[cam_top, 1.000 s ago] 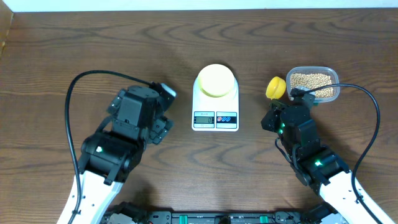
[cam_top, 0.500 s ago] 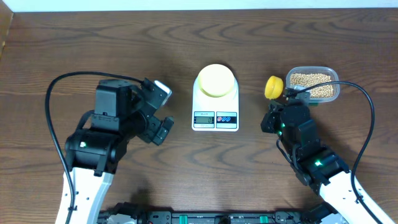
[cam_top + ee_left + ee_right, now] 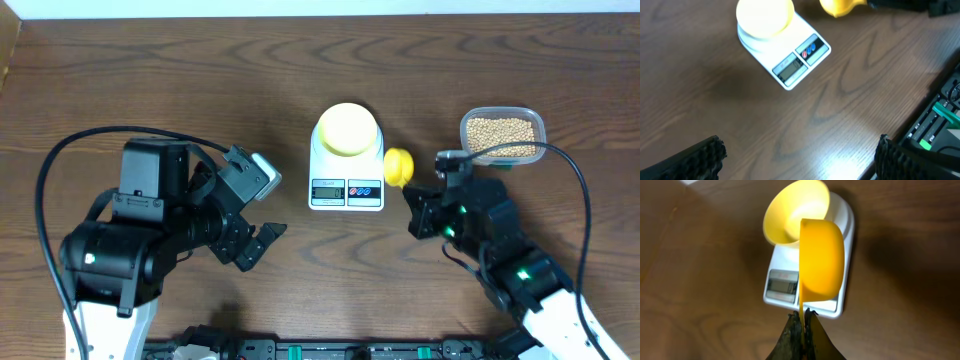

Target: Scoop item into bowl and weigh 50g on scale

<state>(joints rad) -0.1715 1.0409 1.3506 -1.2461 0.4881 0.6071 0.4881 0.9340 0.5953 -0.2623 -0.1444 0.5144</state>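
The white scale (image 3: pixel 346 188) stands mid-table with the pale yellow bowl (image 3: pixel 347 129) on its platform. Tan beans (image 3: pixel 501 130) fill a clear tub (image 3: pixel 503 153) at the right. My right gripper (image 3: pixel 414 193) is shut on the thin handle of a bright yellow scoop (image 3: pixel 398 167), which hangs just right of the scale. The right wrist view shows the scoop (image 3: pixel 821 262) over the scale (image 3: pixel 837 311), next to the bowl (image 3: pixel 792 212), with the gripper (image 3: pixel 802 317) pinching the handle; I see no beans in the scoop. My left gripper (image 3: pixel 262 207) stands open left of the scale, holding nothing.
The left wrist view looks down on the scale (image 3: pixel 790 80), the bowl (image 3: pixel 765 15) and the scoop (image 3: pixel 837 6), with the left gripper (image 3: pixel 800 165) wide apart over bare wood. Black cables loop from both arms. A rail with equipment runs along the table's near edge (image 3: pixel 935 125).
The right gripper has carried the scoop leftward from beside the tub to the scale's right edge. The left arm has drawn back toward the near edge, still open.
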